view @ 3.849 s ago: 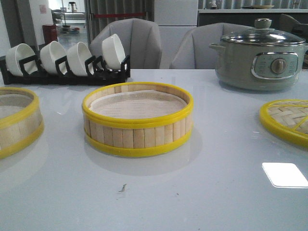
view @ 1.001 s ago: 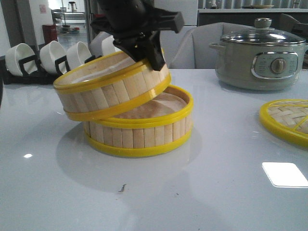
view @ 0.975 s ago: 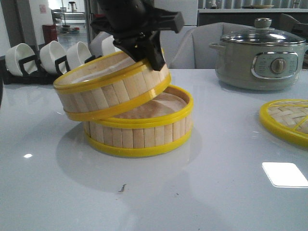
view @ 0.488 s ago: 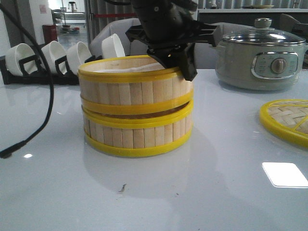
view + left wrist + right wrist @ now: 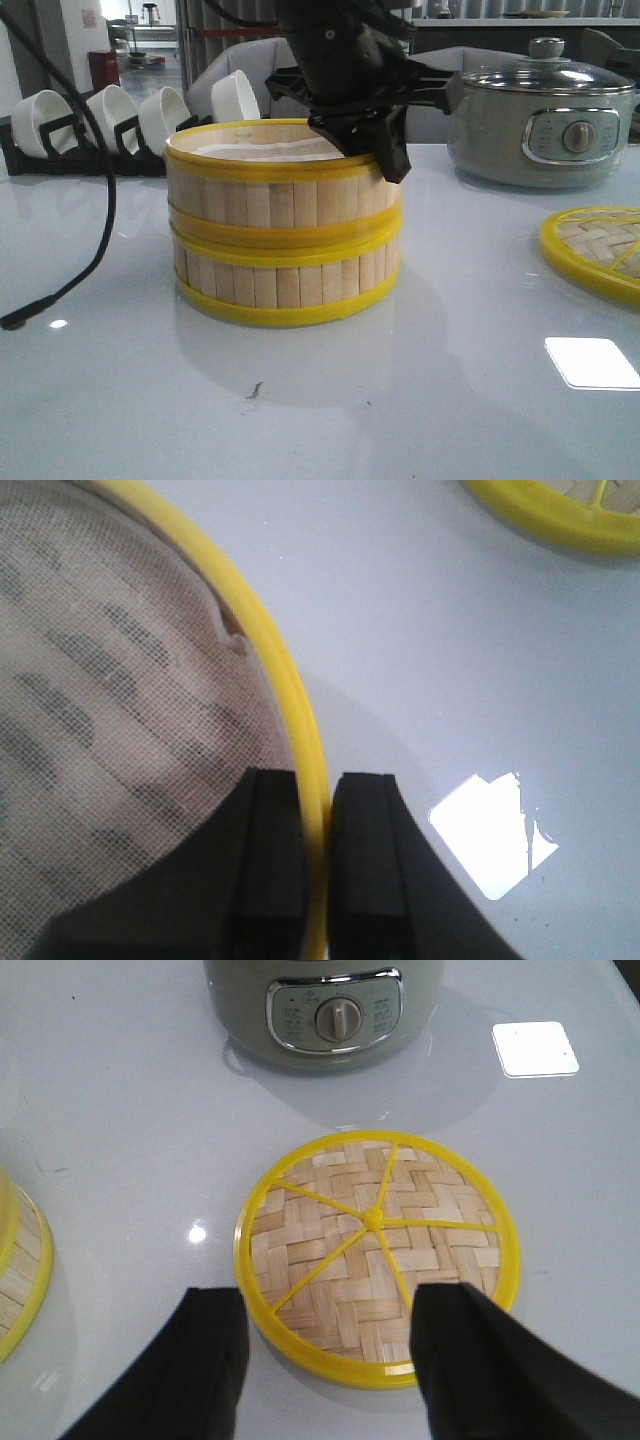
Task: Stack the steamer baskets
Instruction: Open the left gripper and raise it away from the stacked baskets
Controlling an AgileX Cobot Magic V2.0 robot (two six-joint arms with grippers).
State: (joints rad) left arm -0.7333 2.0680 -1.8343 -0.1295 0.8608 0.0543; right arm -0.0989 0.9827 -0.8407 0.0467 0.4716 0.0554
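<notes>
front view: the left gripper [image 5: 385, 150] reaches down from above onto the far right rim of the upper steamer basket [image 5: 280, 190], which sits level on the lower steamer basket [image 5: 285, 280] at mid-table. behind stand a rack of white bowls [image 5: 130, 120] and an electric pot [image 5: 540, 115]; a woven lid [image 5: 595, 250] lies to the right.

left wrist view: the fingers [image 5: 270, 860] pinch the yellow rim — one inside on the whitish liner [image 5: 110, 710], one outside.

right wrist view: the right gripper [image 5: 335, 1360] hovers over the woven lid, jaws spread wide, holding nothing — the pot beyond it.
</notes>
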